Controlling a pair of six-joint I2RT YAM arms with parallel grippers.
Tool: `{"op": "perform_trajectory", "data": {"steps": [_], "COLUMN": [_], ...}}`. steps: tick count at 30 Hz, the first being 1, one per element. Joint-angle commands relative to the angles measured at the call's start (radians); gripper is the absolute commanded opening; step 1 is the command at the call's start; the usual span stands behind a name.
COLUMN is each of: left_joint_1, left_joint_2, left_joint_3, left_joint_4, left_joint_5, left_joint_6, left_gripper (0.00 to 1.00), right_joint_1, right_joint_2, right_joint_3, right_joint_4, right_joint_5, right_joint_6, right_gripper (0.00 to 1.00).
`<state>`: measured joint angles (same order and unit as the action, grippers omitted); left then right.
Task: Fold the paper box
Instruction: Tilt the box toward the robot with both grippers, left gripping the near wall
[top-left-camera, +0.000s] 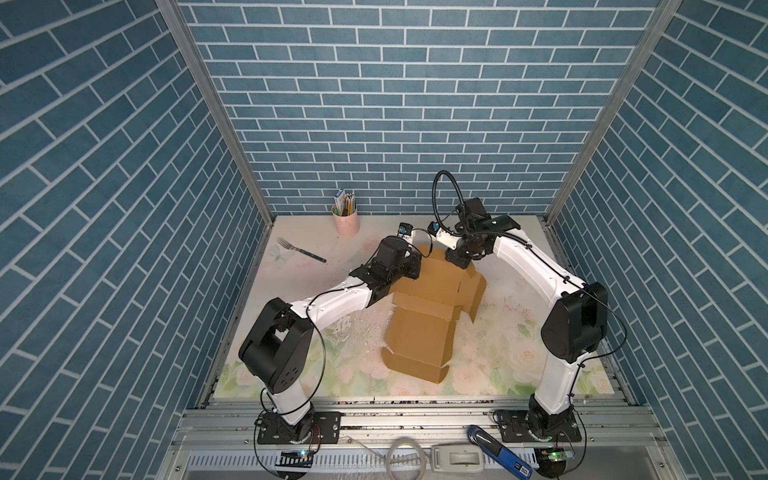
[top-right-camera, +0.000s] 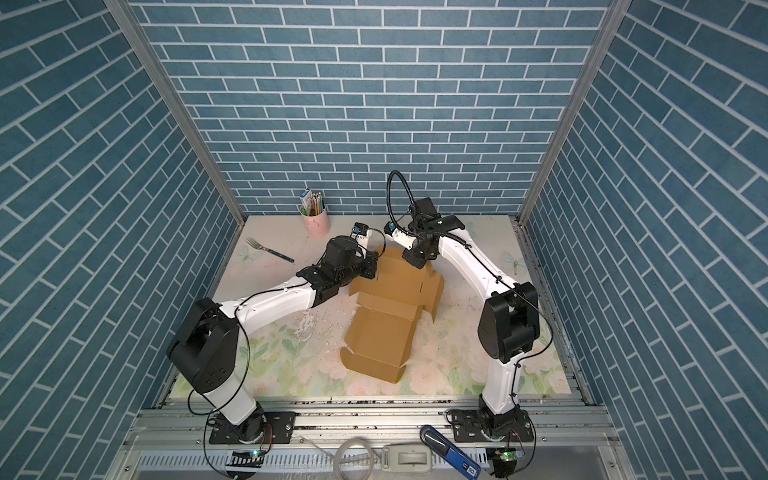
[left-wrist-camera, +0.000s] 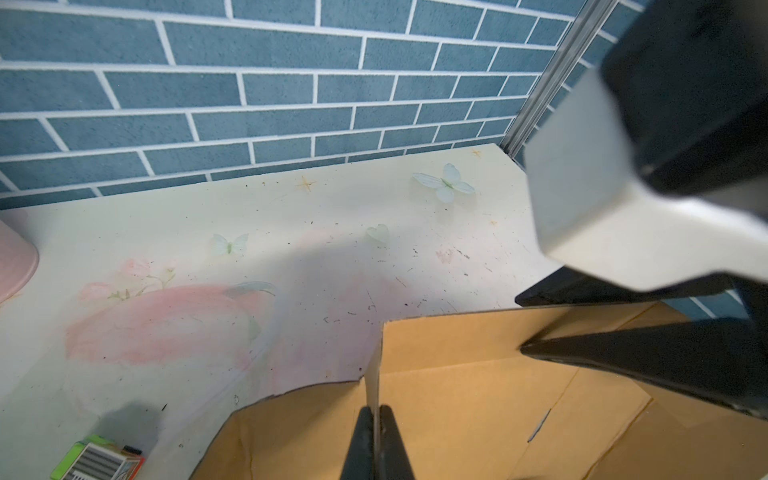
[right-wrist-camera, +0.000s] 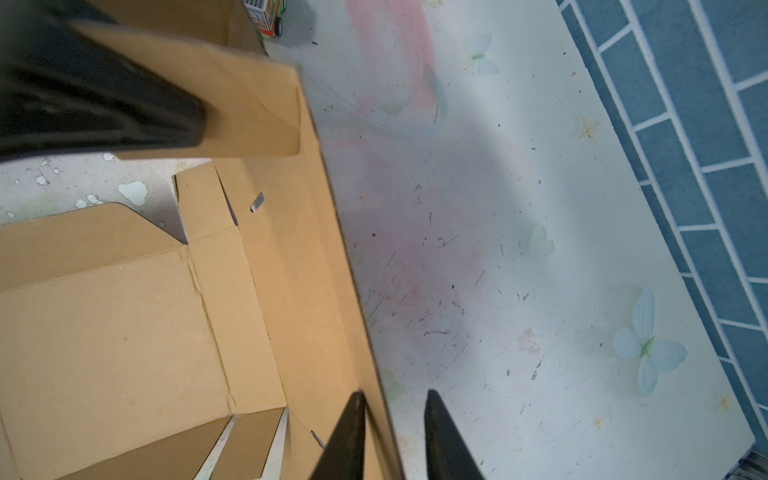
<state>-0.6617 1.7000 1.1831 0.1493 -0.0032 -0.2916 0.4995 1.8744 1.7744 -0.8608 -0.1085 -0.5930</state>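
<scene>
On the middle of the table (top-left-camera: 519, 316), the box (top-left-camera: 419, 328) is seen spread half-open, its far flaps raised. An upright flap edge is pinched by the left gripper (left-wrist-camera: 376, 409), jaws closed tight on the cardboard. The box's far rim is straddled by the right gripper (right-wrist-camera: 395, 395), jaws partly apart: one finger (right-wrist-camera: 347, 428) is close against the cardboard, the other clear.

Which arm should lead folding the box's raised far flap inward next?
Probably left: the left gripper is shut on a raised flap edge of the paper box, while the right gripper only straddles the back edge, jaws apart.
</scene>
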Motion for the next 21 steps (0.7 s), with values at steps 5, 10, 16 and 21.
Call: {"op": "perform_trajectory", "data": {"steps": [5, 10, 16, 21], "left_joint_1": [-0.004, -0.004, -0.004, 0.001], "left_joint_2": [-0.004, -0.012, -0.069, -0.144], "left_joint_3": [0.01, 0.015, 0.006, -0.026], "left_joint_4": [0.013, -0.004, -0.049, -0.1], "left_joint_5": [-0.001, -0.002, -0.015, -0.03], "left_joint_6": [-0.001, -0.004, -0.016, -0.013], "left_gripper": [0.03, 0.19, 0.5, 0.58], "right_joint_1": [0.007, 0.008, 0.007, 0.011], "right_joint_2": [0.02, 0.017, 0.0, -0.034], "right_joint_3": [0.045, 0.048, 0.044, 0.008], "right_joint_4": [-0.057, -0.059, -0.06, -0.05], "right_joint_5": [0.002, 0.015, 0.039, 0.057], "right_joint_6": [-0.04, -0.053, -0.054, -0.051], "right_gripper": [0.13, 0.09, 0.07, 0.07]}}
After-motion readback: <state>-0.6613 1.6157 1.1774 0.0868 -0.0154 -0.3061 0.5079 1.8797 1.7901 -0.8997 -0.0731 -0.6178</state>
